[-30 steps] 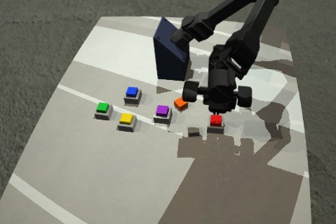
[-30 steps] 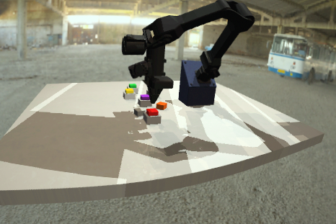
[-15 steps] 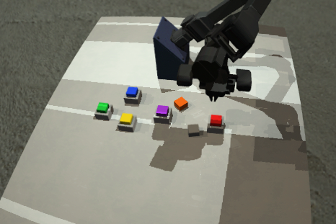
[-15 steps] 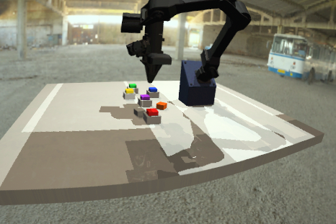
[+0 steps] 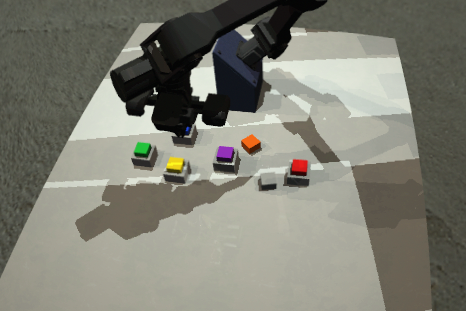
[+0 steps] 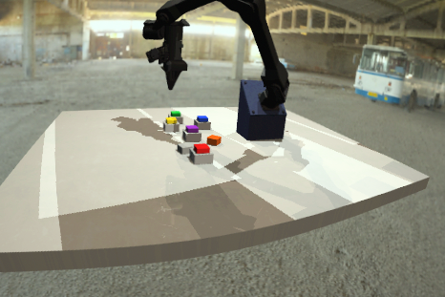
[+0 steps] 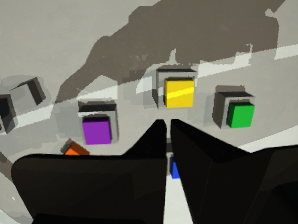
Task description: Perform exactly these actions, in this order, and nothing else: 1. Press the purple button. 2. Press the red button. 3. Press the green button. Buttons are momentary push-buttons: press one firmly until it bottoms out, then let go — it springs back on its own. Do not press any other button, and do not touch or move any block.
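Note:
The purple button (image 5: 225, 153) (image 6: 192, 129) (image 7: 97, 131), the red button (image 5: 299, 167) (image 6: 201, 148) and the green button (image 5: 142, 149) (image 6: 176, 114) (image 7: 241, 115) all stand raised in their grey housings. My gripper (image 5: 181, 133) (image 6: 170, 88) (image 7: 166, 126) is shut and empty, pointing down high above the table. In the wrist view its tips are just below the yellow button, between the purple button on the left and the green one on the right. The red button's cap is out of the wrist view.
A yellow button (image 5: 175, 164) (image 6: 171, 120) (image 7: 179, 93) stands between green and purple. A blue button (image 5: 187, 130) (image 6: 202, 118) (image 7: 175, 169) is partly hidden behind the gripper. An orange block (image 5: 251, 143) (image 6: 214, 139) (image 7: 76, 149) lies near purple, a grey block (image 5: 267, 182) (image 6: 184, 148) (image 7: 29, 92) beside red.

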You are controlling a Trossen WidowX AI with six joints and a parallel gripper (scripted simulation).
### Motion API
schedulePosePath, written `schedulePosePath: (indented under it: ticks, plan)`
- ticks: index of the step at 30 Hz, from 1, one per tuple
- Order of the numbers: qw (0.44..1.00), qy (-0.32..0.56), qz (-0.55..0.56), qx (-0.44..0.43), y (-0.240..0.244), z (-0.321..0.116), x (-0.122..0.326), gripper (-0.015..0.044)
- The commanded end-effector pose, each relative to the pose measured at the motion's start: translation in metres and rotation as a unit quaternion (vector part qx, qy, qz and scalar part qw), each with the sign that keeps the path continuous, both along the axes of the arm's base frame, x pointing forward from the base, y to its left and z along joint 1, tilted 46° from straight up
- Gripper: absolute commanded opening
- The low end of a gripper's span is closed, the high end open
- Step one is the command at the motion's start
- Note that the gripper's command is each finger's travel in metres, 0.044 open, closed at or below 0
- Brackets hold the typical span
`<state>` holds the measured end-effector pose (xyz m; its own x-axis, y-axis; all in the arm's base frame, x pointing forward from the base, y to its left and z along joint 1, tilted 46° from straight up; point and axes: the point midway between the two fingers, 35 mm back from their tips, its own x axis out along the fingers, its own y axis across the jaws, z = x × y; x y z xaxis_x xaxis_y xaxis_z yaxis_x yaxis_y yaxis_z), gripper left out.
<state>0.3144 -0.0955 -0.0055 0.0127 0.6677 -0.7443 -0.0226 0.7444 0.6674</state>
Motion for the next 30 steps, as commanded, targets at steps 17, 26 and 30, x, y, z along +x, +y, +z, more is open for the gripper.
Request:
schedulePosePath:
  ticks: [17,26,30]
  plan:
    - [1.0,-0.006,0.0,0.023,-0.04,-0.144,-0.042,0.002]
    - [1.0,-0.006,0.0,0.024,-0.035,-0.149,-0.042,0.002]
    - [1.0,-0.006,0.0,0.024,-0.03,-0.154,-0.041,0.002]
